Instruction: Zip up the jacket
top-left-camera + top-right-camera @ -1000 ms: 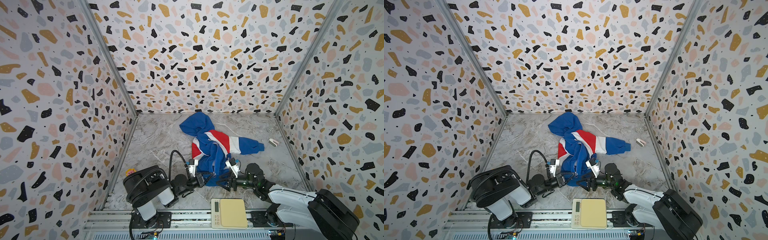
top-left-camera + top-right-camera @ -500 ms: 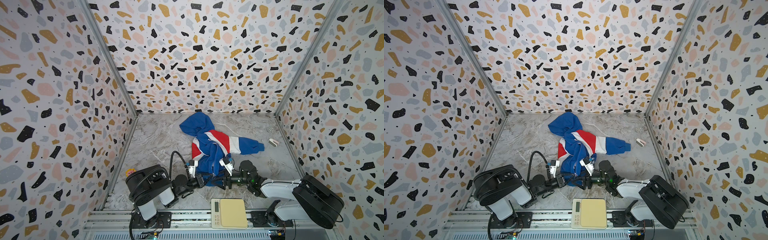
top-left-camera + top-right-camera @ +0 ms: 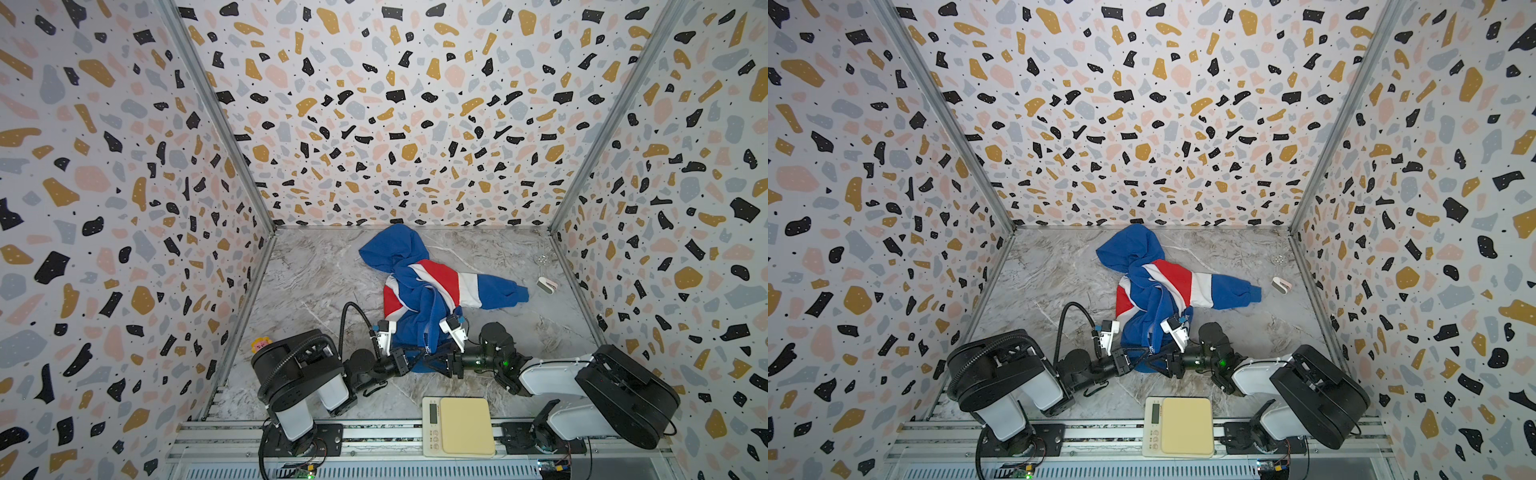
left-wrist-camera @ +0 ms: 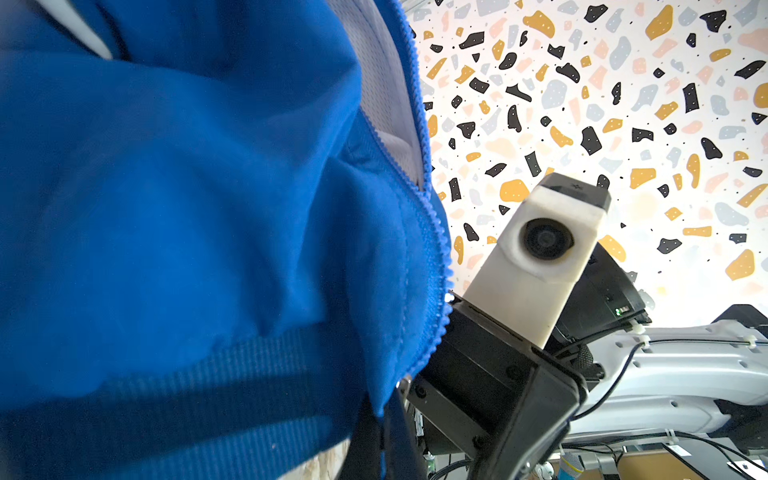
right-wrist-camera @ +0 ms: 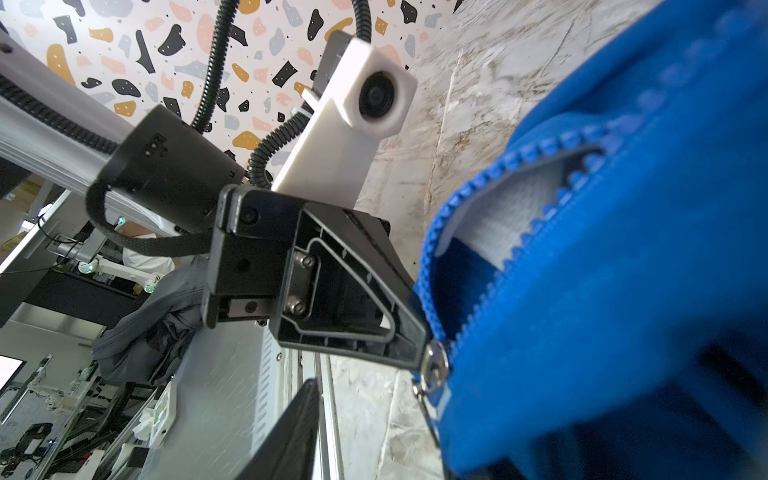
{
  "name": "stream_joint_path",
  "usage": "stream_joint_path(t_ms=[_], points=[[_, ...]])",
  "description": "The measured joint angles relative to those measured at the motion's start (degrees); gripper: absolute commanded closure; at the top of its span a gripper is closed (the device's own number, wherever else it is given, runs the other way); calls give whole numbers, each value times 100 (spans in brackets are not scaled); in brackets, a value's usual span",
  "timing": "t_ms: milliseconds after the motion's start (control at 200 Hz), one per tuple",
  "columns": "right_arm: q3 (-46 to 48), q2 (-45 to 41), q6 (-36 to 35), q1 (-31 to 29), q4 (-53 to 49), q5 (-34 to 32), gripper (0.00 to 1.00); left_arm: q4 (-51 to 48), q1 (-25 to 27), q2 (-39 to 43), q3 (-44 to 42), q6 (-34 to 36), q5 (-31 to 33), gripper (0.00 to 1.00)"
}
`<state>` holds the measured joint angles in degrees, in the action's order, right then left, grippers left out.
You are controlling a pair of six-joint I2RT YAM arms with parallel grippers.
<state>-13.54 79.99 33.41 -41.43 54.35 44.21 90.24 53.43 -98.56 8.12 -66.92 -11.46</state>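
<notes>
The blue jacket (image 3: 419, 291) with red and white bands lies crumpled in the middle of the table in both top views, hood toward the back wall. My left gripper (image 3: 410, 358) is at the near hem, shut on the jacket (image 4: 187, 208) beside the zipper's lower end. My right gripper (image 3: 433, 360) faces it from the right at the same hem. In the right wrist view the metal zipper slider (image 5: 434, 365) and its hanging pull sit by the left gripper's tip. One right finger (image 5: 291, 436) stands apart from the fabric (image 5: 602, 291); the other is hidden behind it.
A cream kitchen scale (image 3: 459, 426) sits at the front edge between the arm bases. A small white clip (image 3: 546, 285) lies near the right wall, a small yellow toy (image 3: 259, 345) near the left wall. Patterned walls enclose three sides.
My right arm has swung in to the left, bringing its gripper up to the hem opposite the left gripper, and its jaws have narrowed. The left gripper has kept its hold.
</notes>
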Motion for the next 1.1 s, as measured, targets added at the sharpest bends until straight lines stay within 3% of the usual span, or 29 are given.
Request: stream_joint_path(t_ms=[290,636,951,1096], points=[[129,225,289,-203,485,-15,61,2,0,-2,0,0,2,100],[138,247,566,-258,691,-302,80,2,0,-4,-37,0,4,100],[55,-87,619,-258,-131,-697,100,37,0,-4,-39,0,59,100],[-94,-236,686,-238,-579,-828,100,57,-2,-7,-42,2,142,100]])
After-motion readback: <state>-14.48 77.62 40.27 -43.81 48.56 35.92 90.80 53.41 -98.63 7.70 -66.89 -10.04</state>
